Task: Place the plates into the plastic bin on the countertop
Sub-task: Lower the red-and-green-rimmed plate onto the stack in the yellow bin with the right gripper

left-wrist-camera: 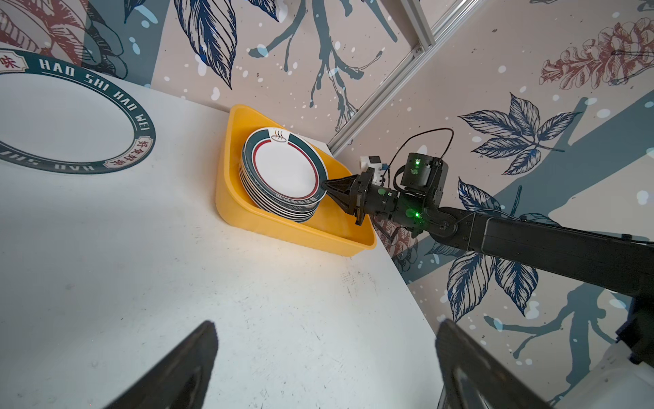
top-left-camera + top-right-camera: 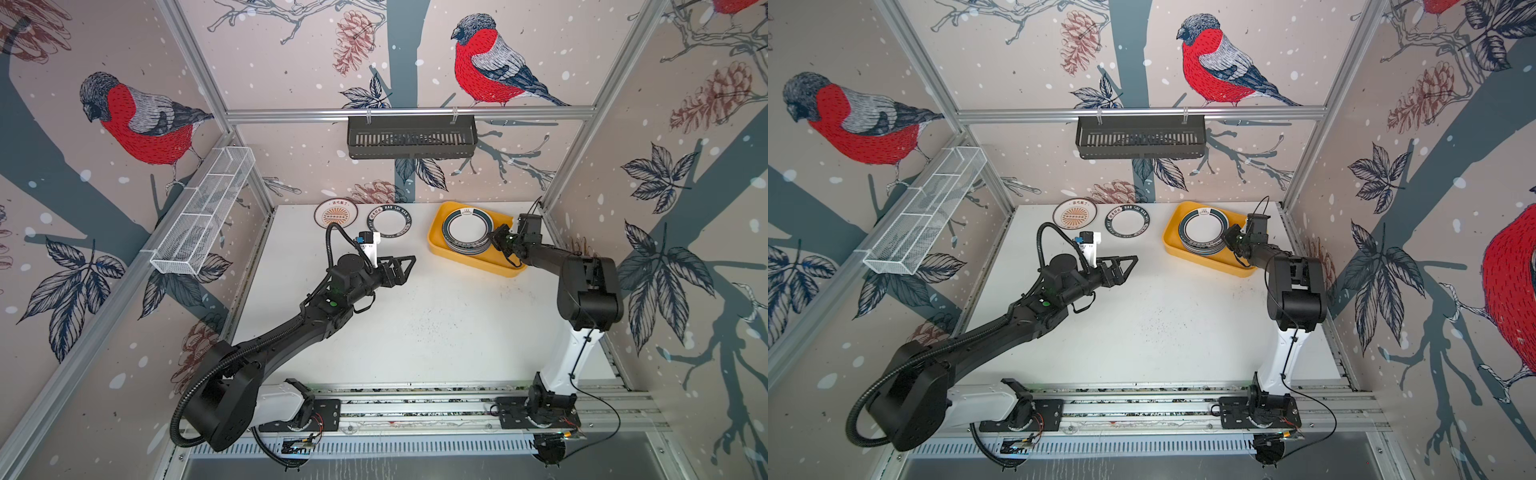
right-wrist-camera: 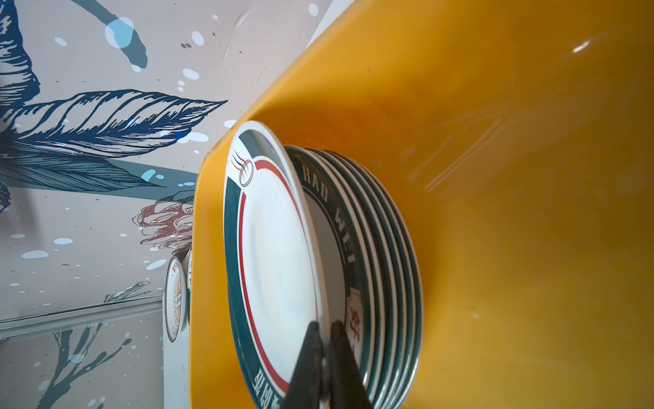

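Observation:
The yellow plastic bin (image 2: 434, 239) (image 2: 1169, 241) sits at the back right of the white countertop (image 2: 436, 324). It holds a stack of several plates (image 2: 467, 230) (image 2: 1202, 230). My right gripper (image 2: 492, 237) (image 3: 323, 324) is shut on the near rim of the top plate (image 3: 272, 255) (image 1: 283, 170), which tilts up off the stack. Two plates lie flat at the back: a sunburst plate (image 2: 336, 213) (image 2: 1074, 215) and a lettered-rim plate (image 2: 389, 222) (image 1: 70, 120). My left gripper (image 2: 407, 270) (image 1: 327, 324) hovers open and empty in front of them.
A black slatted basket (image 2: 411, 137) hangs on the back rail. A white wire mesh rack (image 2: 203, 216) runs along the left wall. The bin stands close to the right wall's aluminium post (image 2: 548, 199). Both arm bases sit on rails (image 2: 415, 405) at the front.

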Robot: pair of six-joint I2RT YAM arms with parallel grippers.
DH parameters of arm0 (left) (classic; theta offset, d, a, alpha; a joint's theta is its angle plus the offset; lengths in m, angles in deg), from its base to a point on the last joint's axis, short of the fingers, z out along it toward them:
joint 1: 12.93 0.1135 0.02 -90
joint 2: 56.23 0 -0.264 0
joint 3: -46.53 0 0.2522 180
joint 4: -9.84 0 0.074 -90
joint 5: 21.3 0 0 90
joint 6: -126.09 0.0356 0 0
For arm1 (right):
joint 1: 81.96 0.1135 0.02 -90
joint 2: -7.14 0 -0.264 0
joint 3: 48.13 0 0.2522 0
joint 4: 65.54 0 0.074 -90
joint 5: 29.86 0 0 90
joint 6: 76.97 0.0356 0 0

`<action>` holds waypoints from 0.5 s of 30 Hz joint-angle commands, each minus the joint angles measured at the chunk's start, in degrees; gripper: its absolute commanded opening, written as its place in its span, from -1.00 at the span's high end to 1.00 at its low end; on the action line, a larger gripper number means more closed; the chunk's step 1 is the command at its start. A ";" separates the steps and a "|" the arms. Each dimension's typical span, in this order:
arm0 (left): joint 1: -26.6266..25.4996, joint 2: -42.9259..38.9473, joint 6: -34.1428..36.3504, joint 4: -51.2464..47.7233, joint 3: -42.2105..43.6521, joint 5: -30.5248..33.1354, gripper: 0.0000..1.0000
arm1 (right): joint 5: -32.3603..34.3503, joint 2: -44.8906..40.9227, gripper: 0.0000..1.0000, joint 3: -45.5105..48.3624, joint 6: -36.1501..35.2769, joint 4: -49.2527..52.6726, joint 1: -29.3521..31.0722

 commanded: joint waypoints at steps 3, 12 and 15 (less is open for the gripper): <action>-0.03 0.00 -0.13 2.64 0.16 -1.30 -0.92 | -0.03 0.83 0.86 -1.11 -0.79 1.24 -0.01; -0.04 -0.56 -0.84 3.49 1.35 -1.12 -0.92 | 0.58 0.73 0.70 -1.42 -0.60 2.19 -0.11; -0.04 -0.41 -0.97 3.69 1.39 -1.12 -0.92 | 0.76 0.70 0.62 -1.51 -0.60 2.52 -0.09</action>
